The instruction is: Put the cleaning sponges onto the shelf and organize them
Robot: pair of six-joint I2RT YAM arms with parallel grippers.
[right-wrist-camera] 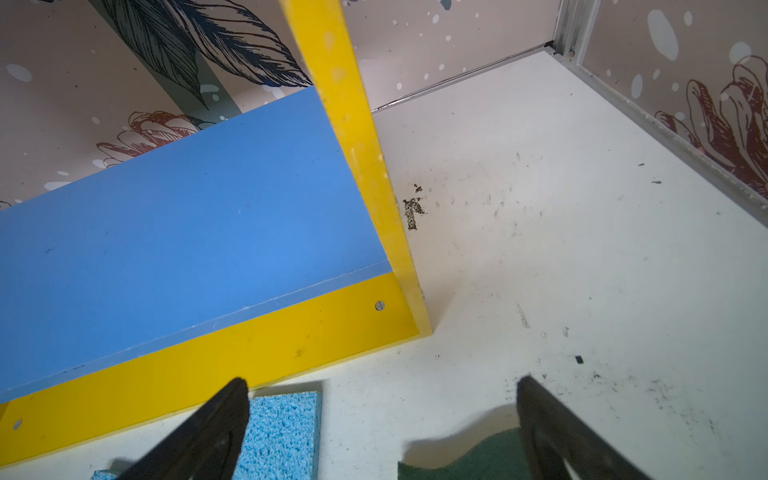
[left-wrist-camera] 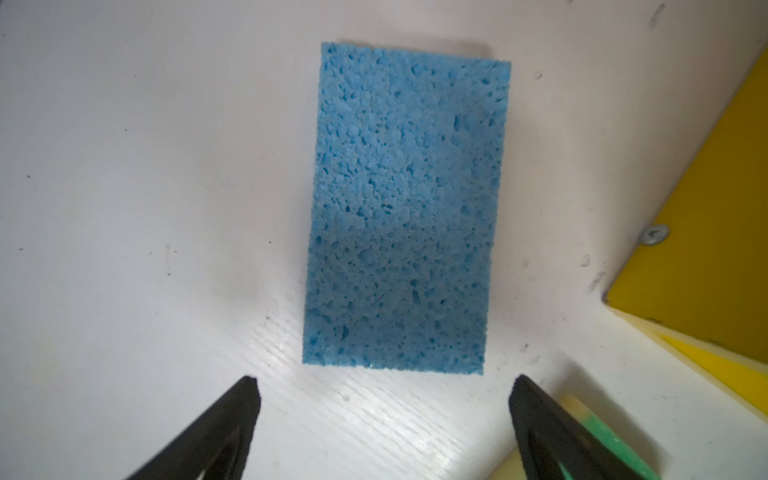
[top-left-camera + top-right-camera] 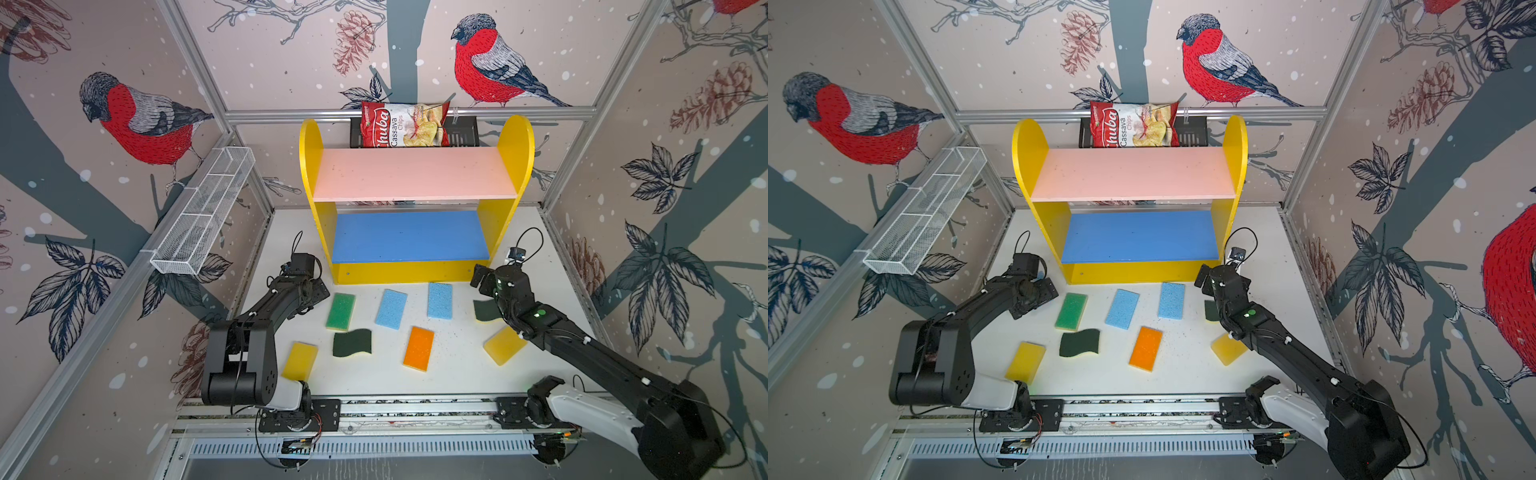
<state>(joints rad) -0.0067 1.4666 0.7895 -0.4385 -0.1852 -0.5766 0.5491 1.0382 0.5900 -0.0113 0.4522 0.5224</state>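
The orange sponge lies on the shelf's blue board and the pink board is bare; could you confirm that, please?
Not quite: in both top views the orange sponge lies on the table in front of the shelf; the pink board is bare.

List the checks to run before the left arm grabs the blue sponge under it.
1. Left end effector open: ok, jaws spread wide.
2. Blue sponge flat on the table, nothing on it: ok.
3. Fingertips astride the sponge: not ok, they stop short of its near edge.
4. Green-topped sponge clear of the fingers: cannot tell, it shows just behind one.
5. Shelf, pink board and blue board bare: ok.
6. Right end effector open, holding nothing: ok.
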